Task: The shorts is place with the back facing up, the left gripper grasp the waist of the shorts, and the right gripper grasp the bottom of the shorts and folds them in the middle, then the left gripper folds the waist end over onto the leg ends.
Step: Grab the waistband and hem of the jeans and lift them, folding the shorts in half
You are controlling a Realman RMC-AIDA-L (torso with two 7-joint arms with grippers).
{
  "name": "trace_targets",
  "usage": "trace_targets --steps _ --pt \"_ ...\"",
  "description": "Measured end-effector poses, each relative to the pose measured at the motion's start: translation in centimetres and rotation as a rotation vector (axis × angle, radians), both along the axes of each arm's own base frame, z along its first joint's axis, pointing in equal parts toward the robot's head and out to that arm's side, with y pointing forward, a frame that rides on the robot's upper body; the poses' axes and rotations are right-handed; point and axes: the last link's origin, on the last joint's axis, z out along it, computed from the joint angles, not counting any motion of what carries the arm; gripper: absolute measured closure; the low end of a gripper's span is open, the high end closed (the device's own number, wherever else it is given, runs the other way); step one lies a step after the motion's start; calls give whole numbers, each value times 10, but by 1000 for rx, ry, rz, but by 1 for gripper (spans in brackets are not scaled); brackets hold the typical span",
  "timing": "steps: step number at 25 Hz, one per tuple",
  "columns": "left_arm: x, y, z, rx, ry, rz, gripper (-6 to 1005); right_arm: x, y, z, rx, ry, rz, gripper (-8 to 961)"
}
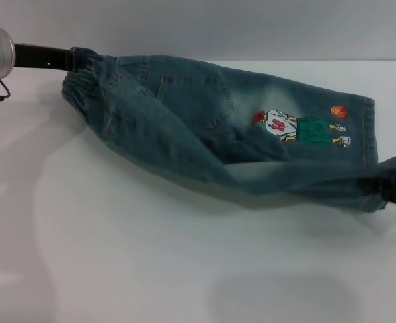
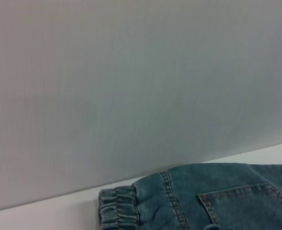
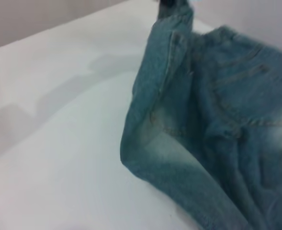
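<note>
The blue denim shorts (image 1: 211, 128) stretch across the white table (image 1: 150, 262), back pocket up, with a cartoon print (image 1: 302, 126) near the leg end. My left gripper (image 1: 68, 59) is at the far left, shut on the elastic waist (image 1: 83, 77), which it holds raised. At the right edge my right gripper (image 1: 394, 185) is shut on the leg hem, with the near half of the shorts lifted and sagging between the two grippers. The left wrist view shows the waistband (image 2: 119, 208) and the pocket. In the right wrist view the hanging fold (image 3: 179, 143) runs toward the left gripper (image 3: 172, 5).
Bare white table surface (image 1: 117, 282) spreads in front of the shorts. A plain grey wall (image 2: 131, 86) stands close behind the table's back edge. Shadows of the arms lie on the table at the left.
</note>
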Motion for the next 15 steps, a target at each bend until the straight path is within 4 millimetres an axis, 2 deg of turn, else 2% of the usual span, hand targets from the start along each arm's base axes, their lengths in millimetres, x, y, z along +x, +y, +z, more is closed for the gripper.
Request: trace_targets --steps 6,15 --pt "-1 -1 2 9 -8 9 951 13 -8 26 144 93 50 955" --pt "-16 -11 3 28 -46 36 951 30 -7 45 286 121 51 955"
